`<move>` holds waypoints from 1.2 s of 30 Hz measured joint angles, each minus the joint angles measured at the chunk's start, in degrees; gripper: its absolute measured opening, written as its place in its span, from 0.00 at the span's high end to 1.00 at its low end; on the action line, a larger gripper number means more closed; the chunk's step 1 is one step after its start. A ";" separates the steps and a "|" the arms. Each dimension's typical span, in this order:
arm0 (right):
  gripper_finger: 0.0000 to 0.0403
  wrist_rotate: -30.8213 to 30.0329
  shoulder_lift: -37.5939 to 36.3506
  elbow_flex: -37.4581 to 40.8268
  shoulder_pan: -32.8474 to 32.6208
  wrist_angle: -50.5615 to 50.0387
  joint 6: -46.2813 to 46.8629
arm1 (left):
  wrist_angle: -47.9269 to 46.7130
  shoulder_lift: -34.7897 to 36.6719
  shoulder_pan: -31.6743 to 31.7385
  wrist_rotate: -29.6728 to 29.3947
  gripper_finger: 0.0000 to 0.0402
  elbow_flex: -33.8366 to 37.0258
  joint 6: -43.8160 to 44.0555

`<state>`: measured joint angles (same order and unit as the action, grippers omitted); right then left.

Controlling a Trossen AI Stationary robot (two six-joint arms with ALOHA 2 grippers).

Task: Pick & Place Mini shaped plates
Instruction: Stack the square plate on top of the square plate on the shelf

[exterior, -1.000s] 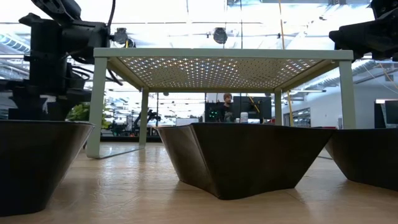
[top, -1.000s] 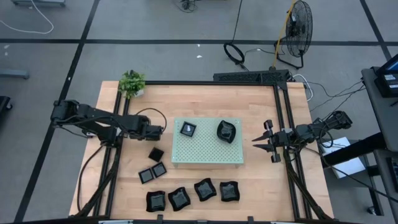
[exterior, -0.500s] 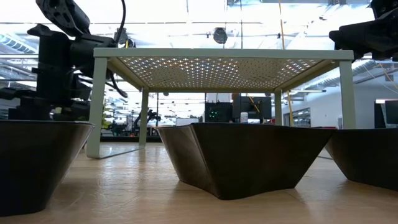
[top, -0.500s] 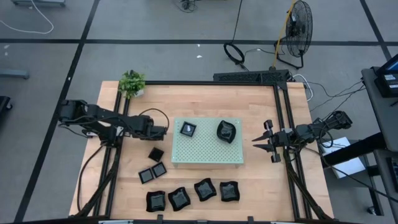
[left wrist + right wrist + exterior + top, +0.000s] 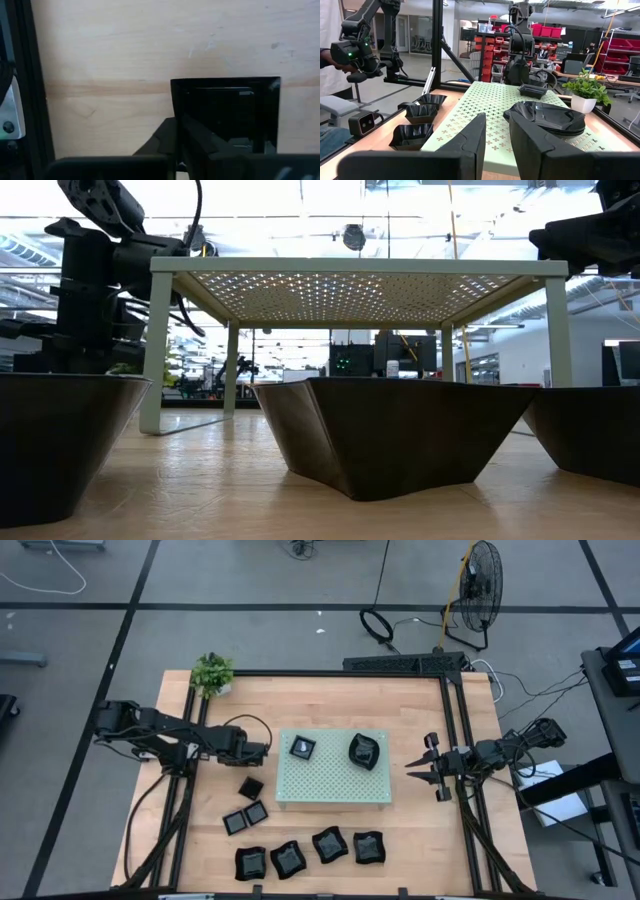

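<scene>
Square black plate (image 5: 225, 117) partly hidden by left pincer (image 5: 180, 145), low-view dishes (image 5: 390, 435) cut off

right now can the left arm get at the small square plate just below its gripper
Probably yes: the left gripper hangs beside the board, the square plate lies on bare wood close by, and nothing stands between them.

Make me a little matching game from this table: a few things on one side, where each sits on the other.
Things:
1. potted plant
2. rounded plate
3. right pincer
4. wavy plates

Places:
A. in a row along the table's near edge
B. on the green perforated board
C. at the table's far left corner
D. open, right of the board

Pairs: 1-C, 2-B, 3-D, 4-A
</scene>
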<state>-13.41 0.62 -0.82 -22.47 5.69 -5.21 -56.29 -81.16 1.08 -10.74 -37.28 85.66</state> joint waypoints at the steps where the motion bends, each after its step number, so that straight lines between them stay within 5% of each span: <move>1: 0.81 0.00 0.00 0.00 0.01 0.00 0.00 | 0.00 0.02 0.00 -0.01 0.98 -0.02 -0.05; 8: 0.81 0.00 0.00 0.00 -0.01 0.00 0.00 | -0.66 0.27 0.02 -0.17 0.95 -0.71 -2.59; 16: 0.81 0.00 -0.02 0.00 -0.01 0.02 0.00 | -2.17 3.96 0.02 -6.78 0.98 -6.72 -6.12; 26: 0.81 0.00 0.00 0.00 0.01 0.00 0.00 | -17.27 5.22 0.02 -16.59 0.99 -21.59 -10.37; 36: 0.81 0.02 0.00 0.00 0.01 0.00 0.00 | -13.71 5.24 0.02 -23.46 0.99 -41.31 -26.39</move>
<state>-13.39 0.62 -0.82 -22.46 5.69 -5.21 -70.00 -75.92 1.10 -34.20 -78.58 59.27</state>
